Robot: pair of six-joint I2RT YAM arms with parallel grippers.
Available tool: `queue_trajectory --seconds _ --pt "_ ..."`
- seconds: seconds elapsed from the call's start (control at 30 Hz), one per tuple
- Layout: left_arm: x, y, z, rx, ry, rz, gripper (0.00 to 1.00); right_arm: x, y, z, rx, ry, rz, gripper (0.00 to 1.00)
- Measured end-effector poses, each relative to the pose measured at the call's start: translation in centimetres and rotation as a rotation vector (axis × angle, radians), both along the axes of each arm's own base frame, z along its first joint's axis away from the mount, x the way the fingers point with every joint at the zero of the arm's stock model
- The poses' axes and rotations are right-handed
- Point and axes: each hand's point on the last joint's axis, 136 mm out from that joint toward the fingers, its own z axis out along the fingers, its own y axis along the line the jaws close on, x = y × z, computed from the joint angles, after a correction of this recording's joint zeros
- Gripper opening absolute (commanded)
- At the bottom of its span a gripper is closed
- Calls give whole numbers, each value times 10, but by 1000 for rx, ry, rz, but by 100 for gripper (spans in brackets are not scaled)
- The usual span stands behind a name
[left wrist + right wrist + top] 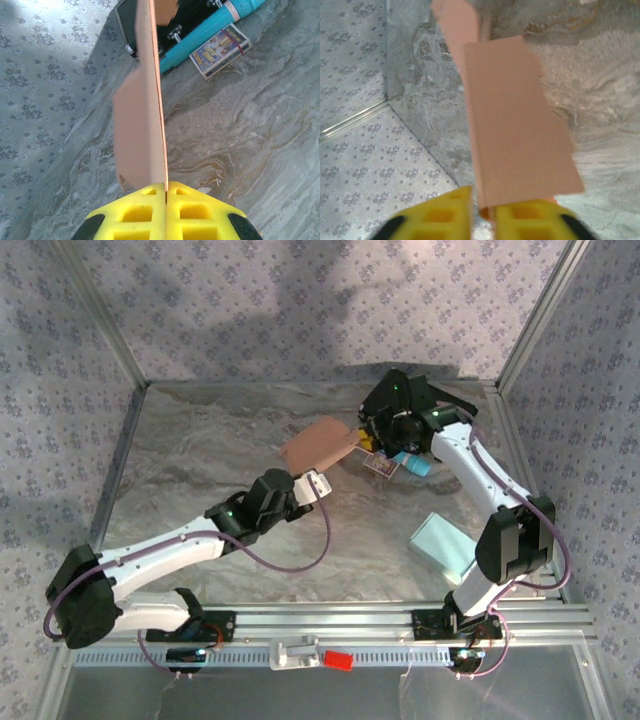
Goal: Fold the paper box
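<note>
Hanging over the grey marbled table (200,440), the flat brown cardboard box blank (318,443) is held by the left gripper (314,483) at its near edge, the right gripper (366,436) letting go at its far-right edge. From the left wrist, the yellow fingers (145,212) pinch the blank edge-on, its long axis running straight away. From the right wrist, the fingers (520,217) part at the blank's end, its panel stretching ahead.
</note>
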Motion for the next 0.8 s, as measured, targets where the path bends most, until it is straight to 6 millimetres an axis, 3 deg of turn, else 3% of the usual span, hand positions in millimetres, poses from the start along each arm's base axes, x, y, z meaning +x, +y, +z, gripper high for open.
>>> queue_trajectory --seconds 0.1,0.2,0.3,0.43,0.5,0.57,0.8 --pt "6 -1 16 -18 30 27 0 7 -10 20 -10 -68 -16 55" --pt "10 -2 26 -47 64 49 0 2 -26 51 -34 -165 -53 56" --pt "13 -2 27 -51 114 69 0 -19 -31 90 -49 -276 -76 56" --pt "16 -2 20 -36 166 91 0 -63 -6 123 -42 -379 -29 57" --pt "15 -1 15 -23 190 94 0 -78 8 121 -45 -383 -5 57" --pt "14 -1 13 -17 208 95 0 -81 21 111 -58 -364 2 57" --pt "14 0 18 -19 219 96 0 -52 55 45 -120 -226 -11 55"
